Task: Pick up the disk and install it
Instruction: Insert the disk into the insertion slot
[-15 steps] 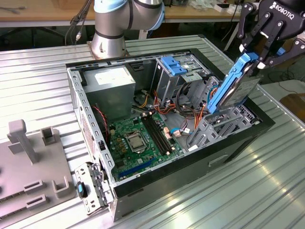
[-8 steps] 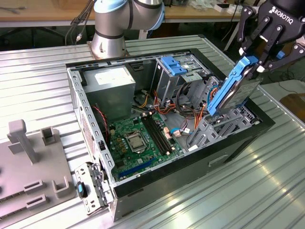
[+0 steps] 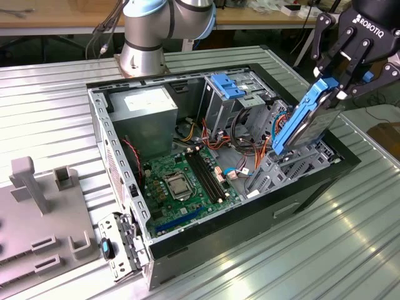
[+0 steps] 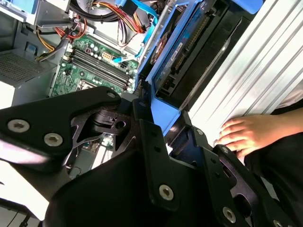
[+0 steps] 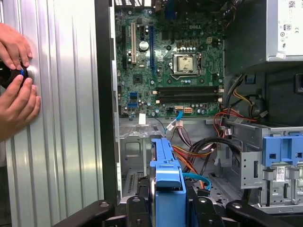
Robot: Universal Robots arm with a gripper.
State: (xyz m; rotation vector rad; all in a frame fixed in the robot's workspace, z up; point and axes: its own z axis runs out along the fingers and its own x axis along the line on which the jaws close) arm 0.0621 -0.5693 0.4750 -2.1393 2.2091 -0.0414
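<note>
The disk (image 3: 304, 123), a dark flat drive in a bright blue carrier frame, hangs tilted over the open computer case (image 3: 119, 169), at the side on the exterior view's right. Its lower end dips toward the grey drive bay (image 3: 281, 165) inside the case. My gripper (image 3: 334, 87) is shut on the disk's upper end. In the first wrist view the blue edge of the disk (image 5: 166, 177) sticks out between my black fingers (image 5: 135, 208). In the second wrist view the disk (image 4: 177, 45) reaches from my gripper (image 4: 158, 116) down toward the case.
The case holds a green motherboard (image 3: 178, 178), a grey power supply (image 3: 147, 112), bundles of cables and a drive cage with a blue latch (image 3: 230, 87). A person's hands (image 5: 16, 90) rest on the ribbed metal table beside the case. A grey fixture (image 3: 44, 212) stands at the exterior view's left.
</note>
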